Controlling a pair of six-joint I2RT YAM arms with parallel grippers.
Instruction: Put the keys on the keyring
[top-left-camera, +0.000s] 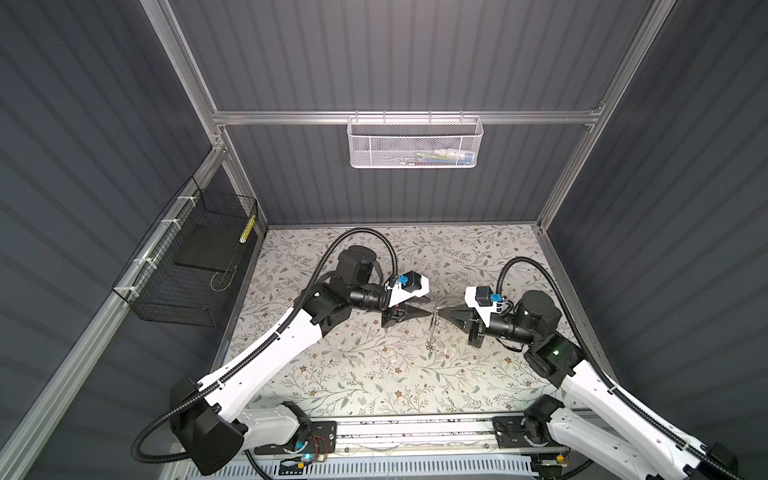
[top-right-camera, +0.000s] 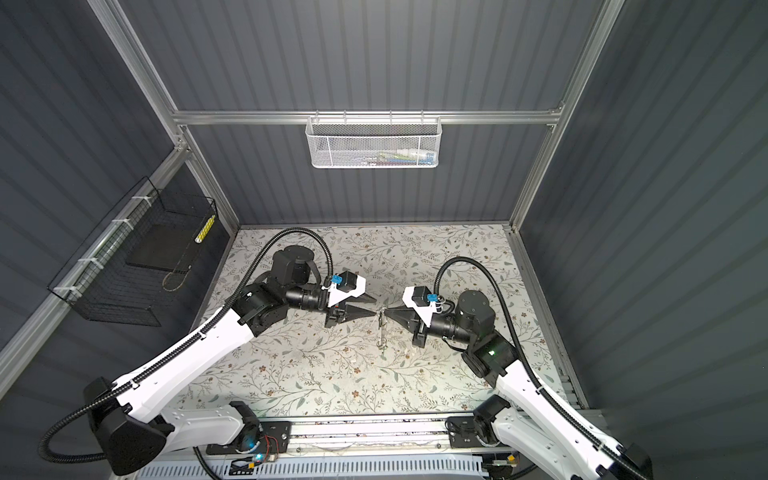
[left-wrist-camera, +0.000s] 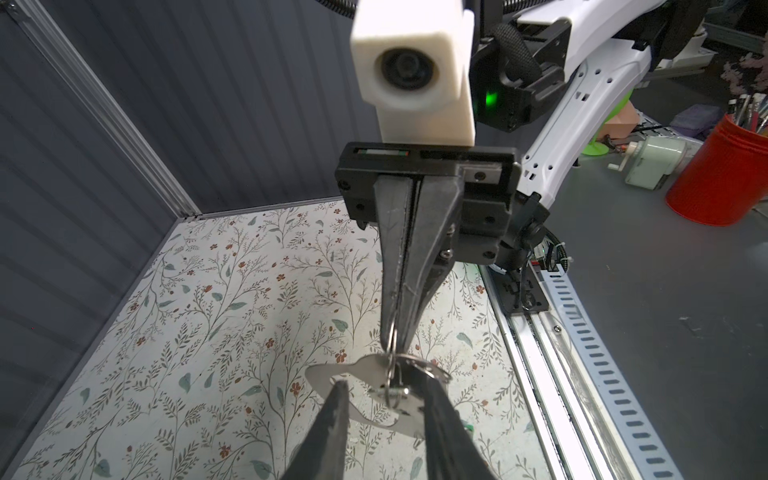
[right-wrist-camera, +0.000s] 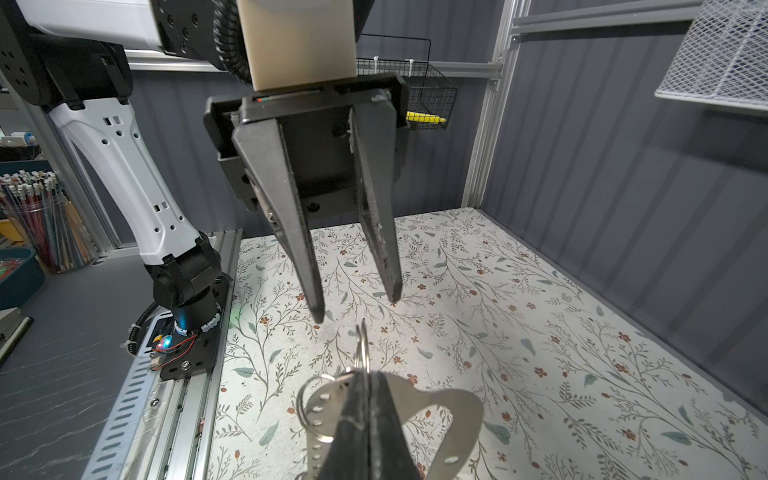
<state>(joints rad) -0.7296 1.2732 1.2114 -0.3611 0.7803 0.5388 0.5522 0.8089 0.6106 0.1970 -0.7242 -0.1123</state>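
Observation:
In both top views my two grippers meet tip to tip above the middle of the floral mat. My right gripper (top-left-camera: 441, 312) (right-wrist-camera: 368, 395) is shut on the keyring (right-wrist-camera: 362, 345) (left-wrist-camera: 392, 332), a thin metal ring standing edge-on. From it hang a flat silver plate (right-wrist-camera: 457, 415) (top-left-camera: 431, 338) and a second ring (right-wrist-camera: 309, 409). A bit of green tag (left-wrist-camera: 467, 426) shows behind them. My left gripper (top-left-camera: 431, 304) (left-wrist-camera: 380, 380) is open. Its fingertips (right-wrist-camera: 318, 313) stand apart on either side of the ring's free edge and grip nothing.
A white mesh basket (top-left-camera: 415, 143) hangs on the back wall. A black wire basket (top-left-camera: 187, 270) is fixed to the left wall. A metal rail (top-left-camera: 415, 428) carrying both arm bases runs along the mat's front edge.

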